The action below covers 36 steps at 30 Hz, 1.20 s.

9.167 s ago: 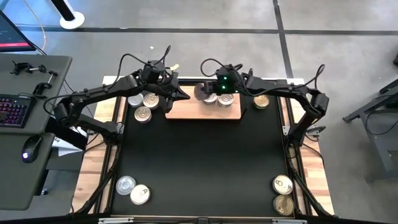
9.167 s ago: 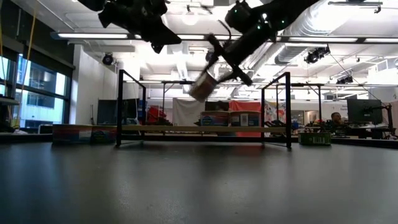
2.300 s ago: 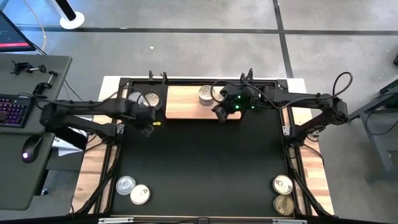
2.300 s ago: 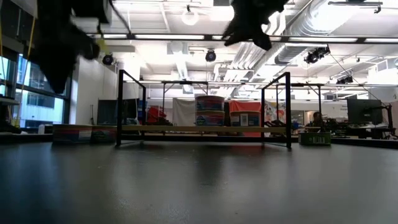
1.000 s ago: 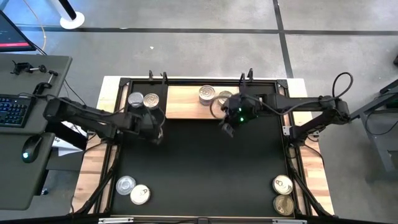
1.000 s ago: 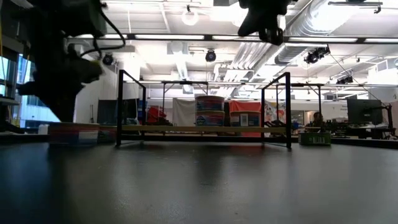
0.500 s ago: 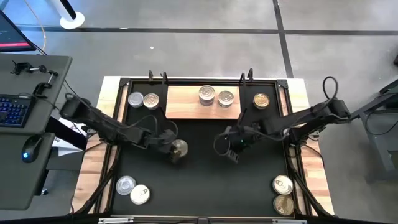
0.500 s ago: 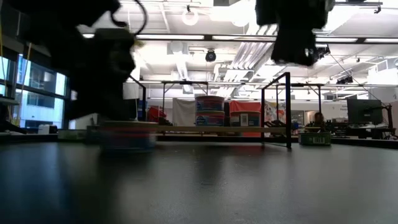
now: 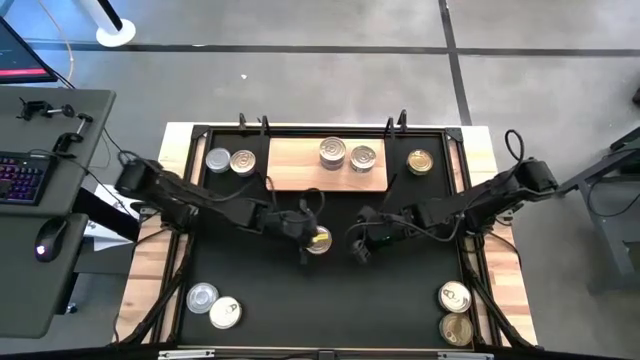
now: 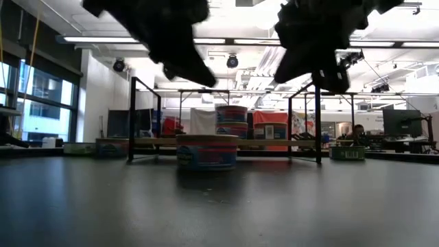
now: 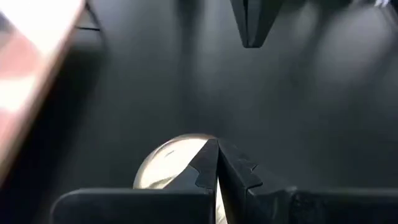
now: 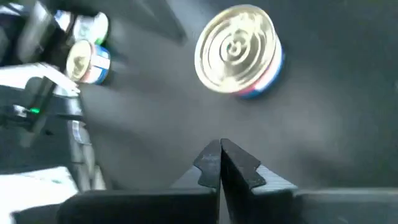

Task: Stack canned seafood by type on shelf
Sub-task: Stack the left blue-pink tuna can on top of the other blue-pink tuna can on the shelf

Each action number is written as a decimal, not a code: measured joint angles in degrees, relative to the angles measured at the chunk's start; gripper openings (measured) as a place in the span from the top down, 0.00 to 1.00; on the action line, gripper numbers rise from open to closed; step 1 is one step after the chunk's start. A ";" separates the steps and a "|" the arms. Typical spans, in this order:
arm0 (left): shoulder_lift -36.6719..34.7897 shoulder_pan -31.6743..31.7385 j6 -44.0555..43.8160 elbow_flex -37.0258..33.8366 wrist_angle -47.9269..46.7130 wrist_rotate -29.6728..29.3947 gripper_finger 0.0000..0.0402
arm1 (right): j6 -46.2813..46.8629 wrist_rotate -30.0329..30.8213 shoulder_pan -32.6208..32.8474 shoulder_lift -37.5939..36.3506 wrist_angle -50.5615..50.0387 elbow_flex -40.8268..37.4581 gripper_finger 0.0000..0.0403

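At the middle of the black counter (image 9: 320, 300) a gold-lidded tin (image 9: 319, 240) sits alone, with the left claw (image 9: 304, 233) at its 9 o'clock, fingers pressed together and holding nothing. The right claw (image 9: 358, 247) hovers at its 3 o'clock, also shut and empty. The shelf (image 9: 300, 165) lies at 12 o'clock, carrying a silver-lidded stack of two and a single tin beside it. To grip well, one claw likely should spread first, descend squarely over the tin, then pinch its sides; the other should keep clear.
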 joint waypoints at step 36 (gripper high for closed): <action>4.29 1.41 0.80 -18.82 26.54 4.41 1.00 | -38.60 2.83 -5.75 21.96 -9.78 15.37 1.00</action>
